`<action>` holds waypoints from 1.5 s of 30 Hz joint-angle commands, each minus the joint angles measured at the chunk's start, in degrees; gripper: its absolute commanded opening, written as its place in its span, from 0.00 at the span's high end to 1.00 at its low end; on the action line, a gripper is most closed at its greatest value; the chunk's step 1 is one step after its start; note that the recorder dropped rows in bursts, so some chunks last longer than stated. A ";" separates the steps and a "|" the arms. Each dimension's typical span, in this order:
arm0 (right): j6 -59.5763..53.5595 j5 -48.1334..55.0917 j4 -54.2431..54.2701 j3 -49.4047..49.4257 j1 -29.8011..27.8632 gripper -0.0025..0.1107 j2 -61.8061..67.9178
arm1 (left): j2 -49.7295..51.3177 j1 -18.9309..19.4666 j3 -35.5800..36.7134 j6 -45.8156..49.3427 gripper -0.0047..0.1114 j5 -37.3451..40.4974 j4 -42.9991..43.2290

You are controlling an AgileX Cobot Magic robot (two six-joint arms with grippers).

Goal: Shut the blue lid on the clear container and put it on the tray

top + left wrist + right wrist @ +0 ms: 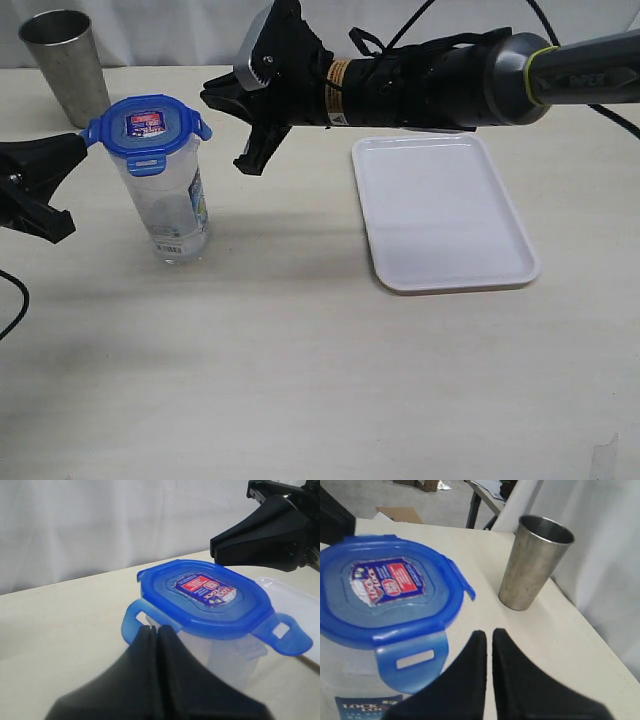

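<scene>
The clear container [176,205] is parked left of the tray [440,215], blue lid [150,125] perched on top, flaps probably unsnapped. Light, slick plastic, best gripped mid-body. Left gripper [152,629] is pinched closed and right gripper [487,632] is slightly open, nothing held.

**Grey metal cup** [66,68]: upright, mouth open, at the upper left of the exterior frame, near the far edge of the table. **Table** [300,380]: pale beige matte top filling most of that frame. **White cloth backdrop** [170,28]: along the top edge. **Cardboard piece** [400,514]: on the floor beyond the table, seen in the right wrist view.
</scene>
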 commanded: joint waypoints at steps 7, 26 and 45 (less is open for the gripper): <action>-1.63 -0.35 0.28 -0.18 0.00 0.94 0.94 | 0.09 -0.01 -0.09 -1.02 0.96 -0.62 0.60; -1.76 -1.88 -1.43 -0.18 0.04 0.94 1.51 | 0.09 -0.01 -0.09 -1.02 0.96 -0.62 0.60; -0.15 -1.88 -4.41 -0.18 0.04 0.94 1.51 | 0.09 -0.01 -0.09 -1.02 0.96 -1.07 0.15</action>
